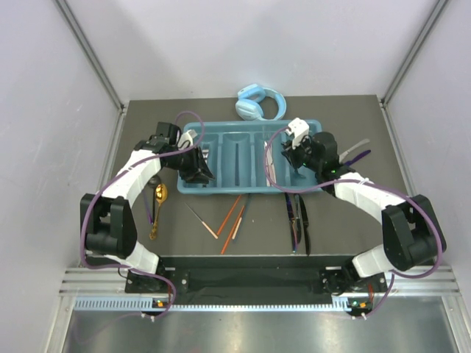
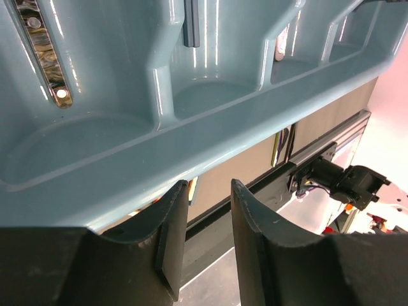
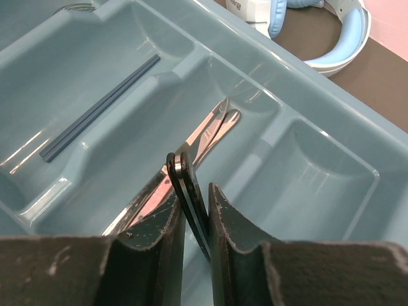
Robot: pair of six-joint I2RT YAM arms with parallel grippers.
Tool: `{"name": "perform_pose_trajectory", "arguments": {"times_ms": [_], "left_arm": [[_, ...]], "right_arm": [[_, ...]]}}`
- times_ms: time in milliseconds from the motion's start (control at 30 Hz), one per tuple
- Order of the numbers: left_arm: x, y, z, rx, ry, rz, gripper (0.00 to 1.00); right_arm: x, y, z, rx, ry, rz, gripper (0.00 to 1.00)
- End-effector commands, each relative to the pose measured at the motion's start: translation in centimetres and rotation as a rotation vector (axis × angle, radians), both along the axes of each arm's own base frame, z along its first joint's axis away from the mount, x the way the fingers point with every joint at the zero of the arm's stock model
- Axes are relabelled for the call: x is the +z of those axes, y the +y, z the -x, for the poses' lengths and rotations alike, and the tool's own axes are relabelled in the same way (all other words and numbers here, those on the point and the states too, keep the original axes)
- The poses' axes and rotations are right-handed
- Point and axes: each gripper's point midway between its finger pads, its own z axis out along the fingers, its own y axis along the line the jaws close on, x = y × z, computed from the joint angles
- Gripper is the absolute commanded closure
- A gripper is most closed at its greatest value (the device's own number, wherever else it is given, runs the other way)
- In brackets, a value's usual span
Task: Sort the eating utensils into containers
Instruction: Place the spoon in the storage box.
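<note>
The teal tray (image 1: pixel 221 189) lies mid-table, its long containers (image 3: pixel 299 172) side by side. My right gripper (image 3: pixel 194 213) is shut on a dark knife (image 3: pixel 185 182), black-handled with a silver core, and hangs over the tray's right side (image 1: pixel 293 160). Below it silver utensils (image 3: pixel 213 127) lie in one container; a dark chopstick (image 3: pixel 102 108) lies in another. My left gripper (image 2: pixel 207 191) stands partly open and empty at the tray's front left rim (image 2: pixel 191 153). On the table in front lie a gold spoon (image 1: pixel 157 204), orange chopsticks (image 1: pixel 232 218) and dark and purple knives (image 1: pixel 298 220).
Light blue headphones (image 1: pixel 257 103) sit behind the tray. A silver utensil (image 1: pixel 358 152) lies right of the tray, beside my right arm. A shiny riveted handle (image 2: pixel 43 54) rests in the tray's left container. Grey walls close in both sides.
</note>
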Motion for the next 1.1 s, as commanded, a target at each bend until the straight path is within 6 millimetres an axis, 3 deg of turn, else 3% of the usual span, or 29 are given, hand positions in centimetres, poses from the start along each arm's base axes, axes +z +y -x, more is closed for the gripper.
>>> {"name": "perform_pose_trajectory", "arguments": {"times_ms": [0,167,200,267,300,367,400,467,500,567,600,800,1067], "left_arm": [[1.4,0.0,-0.7,-0.007,-0.049,-0.002,0.62],[1.5,0.2,-0.6,-0.005,-0.055,-0.011,0.62],[1.5,0.2,-0.6,-0.003,-0.055,-0.013,0.62],[1.4,0.3,-0.6,-0.003,-0.054,-0.017,0.62],[1.4,0.3,-0.6,-0.004,-0.054,-0.016,0.62],[1.4,0.3,-0.6,-0.004,-0.054,-0.016,0.62],[1.5,0.3,-0.6,-0.004,-0.052,-0.016,0.62],[1.6,0.3,-0.6,-0.004,-0.059,-0.018,0.62],[1.6,0.3,-0.6,-0.003,-0.058,-0.020,0.62],[1.5,0.4,-0.5,-0.001,-0.059,-0.024,0.62],[1.5,0.4,-0.5,-0.001,-0.054,-0.023,0.62],[1.0,0.2,-0.6,-0.005,-0.040,-0.017,0.62],[1.0,0.2,-0.7,-0.005,-0.044,-0.016,0.63]], "right_arm": [[-2.6,0.2,1.7,-0.009,0.111,-0.011,1.00],[-0.2,0.0,-0.5,-0.011,-0.019,0.058,1.00],[0.9,0.0,-1.5,-0.011,-0.057,0.073,1.00],[1.0,0.2,-2.6,0.003,-0.077,0.113,1.00],[2.5,0.5,-3.7,0.009,-0.124,0.127,1.00],[2.3,0.7,-5.1,0.010,-0.127,0.150,1.00],[3.8,0.7,-6.2,0.007,-0.153,0.149,1.00],[3.7,0.8,-7.4,0.005,-0.154,0.182,1.00],[5.2,1.0,-8.3,0.009,-0.192,0.197,1.00],[5.2,0.4,-9.4,-0.016,-0.204,0.244,1.00],[6.4,0.5,-10.0,-0.021,-0.237,0.259,1.00],[7.0,0.0,-11.5,-0.024,-0.223,0.302,1.00],[7.7,-1.1,-9.6,-0.121,-0.045,0.170,1.00]]}}
